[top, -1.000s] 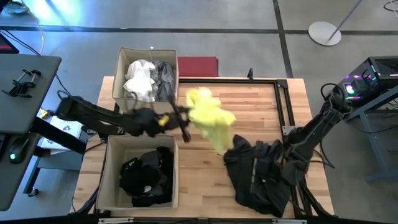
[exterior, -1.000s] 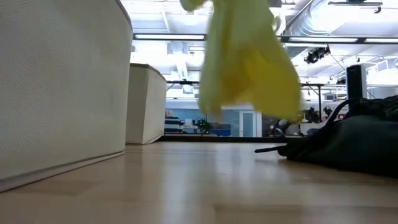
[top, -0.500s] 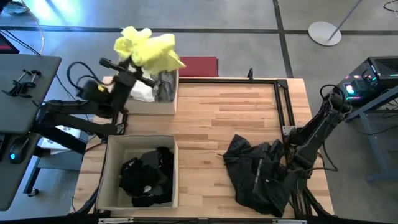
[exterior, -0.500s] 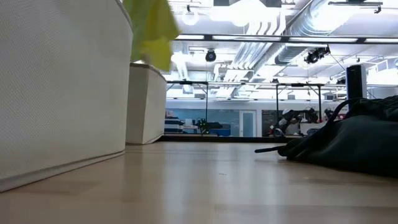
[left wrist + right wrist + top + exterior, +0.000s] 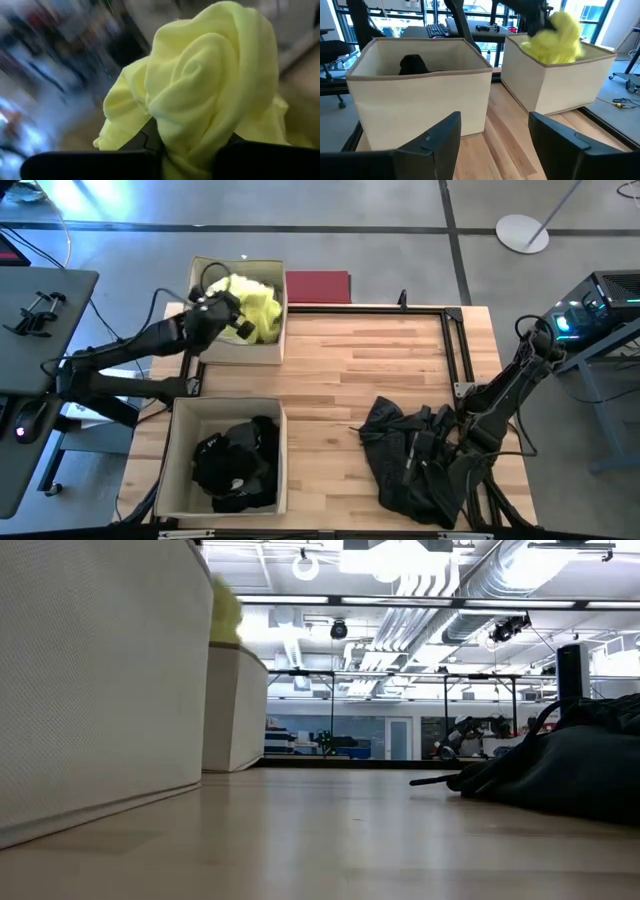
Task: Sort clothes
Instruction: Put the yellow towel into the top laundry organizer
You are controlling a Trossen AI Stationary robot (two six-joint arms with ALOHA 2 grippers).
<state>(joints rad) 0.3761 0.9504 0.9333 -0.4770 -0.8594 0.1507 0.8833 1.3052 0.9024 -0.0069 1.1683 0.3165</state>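
Left pincer [image 5: 240,327] is clamped on the yellow garment [image 5: 252,302], which sits bunched directly beneath and ahead of it, over the far box [image 5: 238,352] and partly down among the light clothes there. No clear long axis — the cloth is a wad. The coming move appears to be a release straight down; the garment already lies inside the box rim.

Right pincer [image 5: 492,132] stands apart, idle beside the dark heap [image 5: 420,460] at the table's [image 5: 340,380] right; the near box [image 5: 228,505] holds black items.

Change: a second ago the garment hung over mid-table; half a second ago, high above the box's far edge — now it is lowered in.
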